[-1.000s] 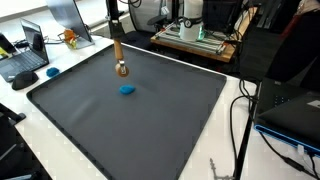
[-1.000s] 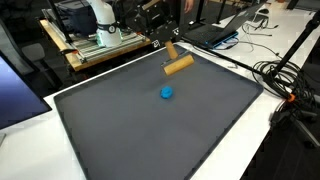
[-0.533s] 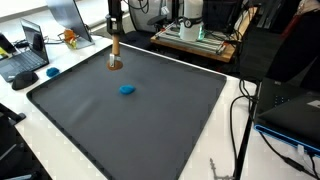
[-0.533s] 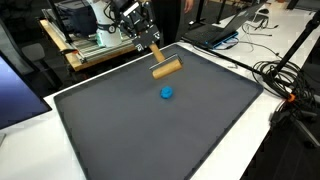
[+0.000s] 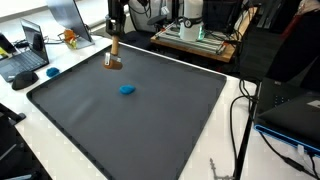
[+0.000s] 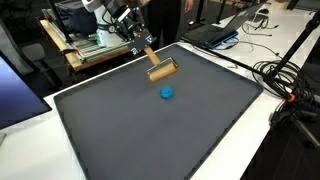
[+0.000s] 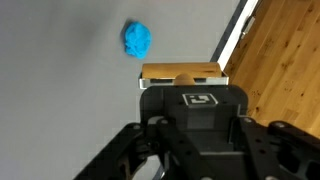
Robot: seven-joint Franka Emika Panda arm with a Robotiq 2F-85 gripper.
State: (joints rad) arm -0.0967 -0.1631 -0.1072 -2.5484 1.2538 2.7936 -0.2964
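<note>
My gripper (image 6: 143, 47) is shut on the handle of a wooden T-shaped tool (image 6: 162, 70) and holds it in the air over the far edge of a dark grey mat (image 6: 150, 135). In an exterior view the tool (image 5: 114, 62) hangs below the gripper (image 5: 115, 38). A small blue lump (image 6: 166, 94) lies on the mat, a short way in front of the tool; it also shows in an exterior view (image 5: 127, 89). In the wrist view the tool's wooden head (image 7: 182, 73) pokes out past the gripper body, with the blue lump (image 7: 137, 39) beyond it. The fingertips are hidden.
The mat (image 5: 150, 125) covers a white table. A laptop (image 5: 24, 55) and a dark mouse (image 5: 53, 72) sit off one corner. A wooden bench with equipment (image 5: 195, 38) stands behind the mat. Cables (image 6: 285, 85) trail along one side.
The gripper has carried the wooden tool a short way through the air and slightly down. The blue lump has not moved.
</note>
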